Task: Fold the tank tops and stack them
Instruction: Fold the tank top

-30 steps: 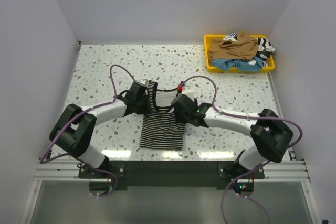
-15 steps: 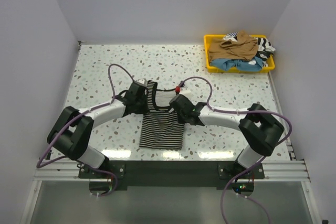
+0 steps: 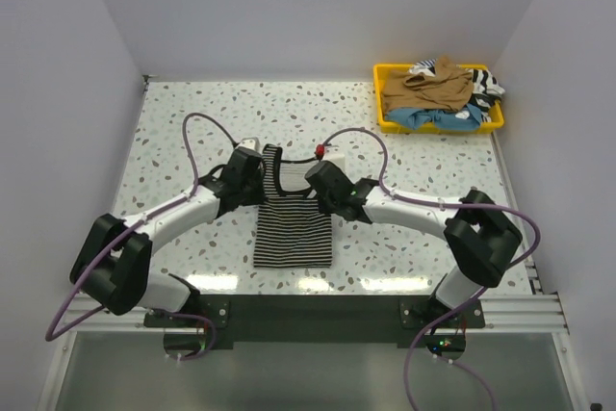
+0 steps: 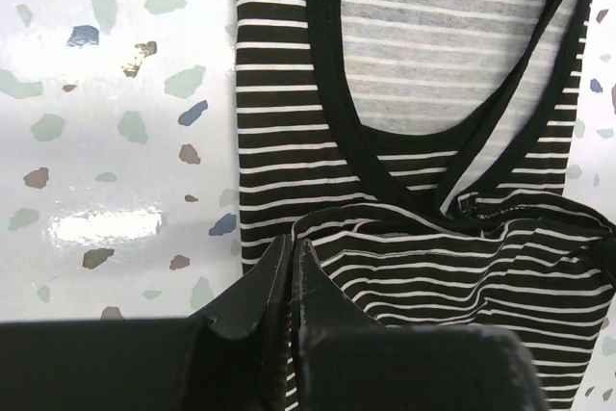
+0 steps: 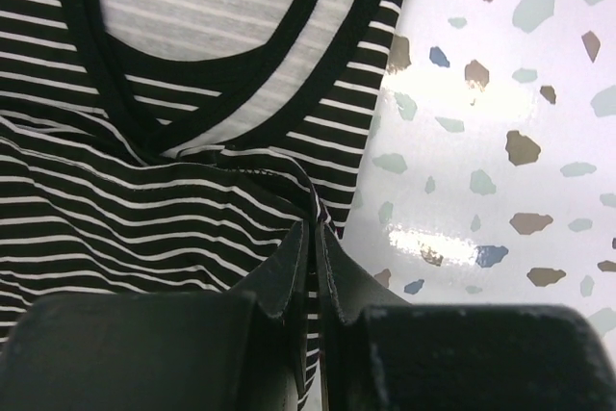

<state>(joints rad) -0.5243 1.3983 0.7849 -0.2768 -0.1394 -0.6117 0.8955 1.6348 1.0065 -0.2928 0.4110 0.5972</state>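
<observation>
A black-and-white striped tank top lies flat on the speckled table in front of the arms, its neckline pointing away from me. My left gripper is shut on the cloth at the top's left edge. At the right edge, my right gripper is shut on a raised fold of the same top. Both wrist views show striped fabric pinched between the black fingers. Other tank tops, tan-brown, light blue and striped, sit heaped in the yellow tray.
The yellow tray sits at the table's far right corner, close to the right wall. White walls enclose the table on three sides. Purple cables loop above both arms.
Both grippers have closed on the striped top's side edges and moved away from me, toward the neckline. The top's lower part has shifted slightly with them.
</observation>
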